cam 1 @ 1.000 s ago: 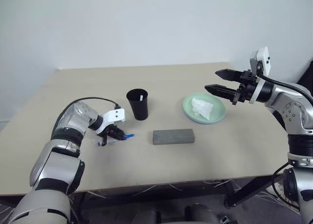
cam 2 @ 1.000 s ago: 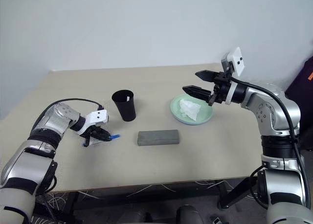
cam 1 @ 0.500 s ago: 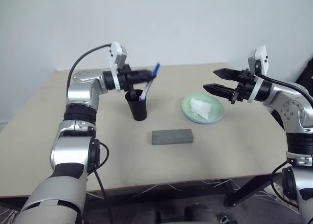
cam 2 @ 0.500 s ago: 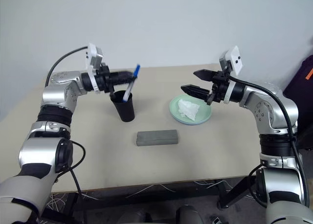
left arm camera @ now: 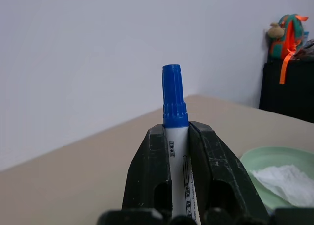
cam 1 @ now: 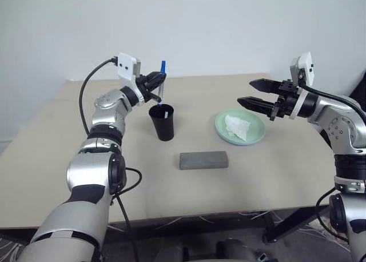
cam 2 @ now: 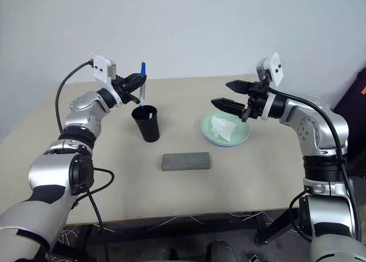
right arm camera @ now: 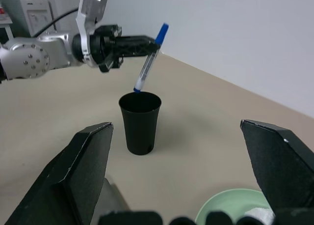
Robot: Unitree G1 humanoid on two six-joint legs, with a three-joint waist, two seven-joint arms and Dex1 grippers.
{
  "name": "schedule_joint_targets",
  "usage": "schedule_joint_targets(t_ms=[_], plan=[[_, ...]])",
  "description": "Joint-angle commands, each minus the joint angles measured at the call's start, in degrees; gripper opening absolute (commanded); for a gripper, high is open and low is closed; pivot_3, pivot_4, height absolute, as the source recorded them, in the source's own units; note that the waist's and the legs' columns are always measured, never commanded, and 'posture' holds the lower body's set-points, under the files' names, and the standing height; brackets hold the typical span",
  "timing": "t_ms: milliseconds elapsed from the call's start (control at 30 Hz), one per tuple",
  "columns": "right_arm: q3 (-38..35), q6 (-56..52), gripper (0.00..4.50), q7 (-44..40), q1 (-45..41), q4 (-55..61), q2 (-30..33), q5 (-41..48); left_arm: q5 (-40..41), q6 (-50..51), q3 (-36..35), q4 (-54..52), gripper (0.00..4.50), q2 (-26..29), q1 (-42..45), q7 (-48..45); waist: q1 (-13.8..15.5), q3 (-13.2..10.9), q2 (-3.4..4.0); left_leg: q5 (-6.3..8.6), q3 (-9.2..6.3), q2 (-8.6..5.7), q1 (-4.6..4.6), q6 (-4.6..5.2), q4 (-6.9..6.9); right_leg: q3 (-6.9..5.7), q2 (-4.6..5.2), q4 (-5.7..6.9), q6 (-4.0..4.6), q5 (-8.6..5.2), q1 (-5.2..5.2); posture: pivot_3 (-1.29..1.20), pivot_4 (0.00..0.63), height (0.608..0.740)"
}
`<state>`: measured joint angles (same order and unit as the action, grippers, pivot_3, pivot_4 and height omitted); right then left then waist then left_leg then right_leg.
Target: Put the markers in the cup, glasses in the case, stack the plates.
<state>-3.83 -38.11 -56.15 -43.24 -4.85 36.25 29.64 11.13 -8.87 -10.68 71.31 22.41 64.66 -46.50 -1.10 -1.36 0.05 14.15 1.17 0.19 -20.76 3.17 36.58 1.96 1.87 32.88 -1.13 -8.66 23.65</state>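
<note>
Beige bench (cam 1: 68, 159) carries everything; landmark is the black cup (cam 1: 162, 122), standing upright near bench centre. Pale green plate (cam 1: 255, 137) sits well to the right of the cup, with a crumpled white tissue (cam 1: 237, 126) lying on it; cannot tell if a blue plate is underneath. Gray case (cam 1: 203, 159) lies closed, flat, in front of the cup and a bit right, apart from it. Right end effector (cam 1: 260, 94) hangs above the bench between the cup and the plate's far side, fingers spread wide, holding nothing. Left end effector (cam 1: 157, 80) is just above and behind the cup's rim, fingers pinched narrow on the blue-capped marker (cam 1: 162, 82), gripping the white barrel just below the cap. Marker is nearly upright, cap up, lower tip right at the cup mouth; a white sliver inside the rim looks like another marker already in there, not sure. Glasses not made out anywhere. Step in hand: marker into cup, nearly done. Next move likely needs the tip kept centred inside the rim, then release so it drops in without knocking the light cup over; afterwards the plates and glasses remain.
</note>
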Motion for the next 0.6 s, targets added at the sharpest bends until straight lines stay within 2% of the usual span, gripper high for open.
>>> schedule_joint_targets(t_ms=[33, 600], plan=[[-1.08, 1.13, 4.5, 0.05, -2.07, 1.03, -0.01, 0.5, -0.34, -2.41, -0.98, -0.49, 0.41, -0.47, -0.17, 1.78, -0.01, 0.0, 0.0, 0.0, 0.0, 0.0, 0.0, 0.0, 0.0, 0.0, 0.0, 0.01, 0.0, 0.0, 0.0, 0.0, 0.0, 0.731], [-1.15, 0.96, 4.5, -0.07, -1.9, 1.22, 0.27, 0.51, -1.11, -4.63, -2.31, -0.18, 0.41, -1.7, -4.81, 4.65, -0.01, 0.0, 0.0, 0.0, -0.04, 0.02, 0.03, 0.0, -0.01, -0.05, -0.03, 0.04, 0.0, 0.0, -0.01, 0.0, 0.0, 0.731]])
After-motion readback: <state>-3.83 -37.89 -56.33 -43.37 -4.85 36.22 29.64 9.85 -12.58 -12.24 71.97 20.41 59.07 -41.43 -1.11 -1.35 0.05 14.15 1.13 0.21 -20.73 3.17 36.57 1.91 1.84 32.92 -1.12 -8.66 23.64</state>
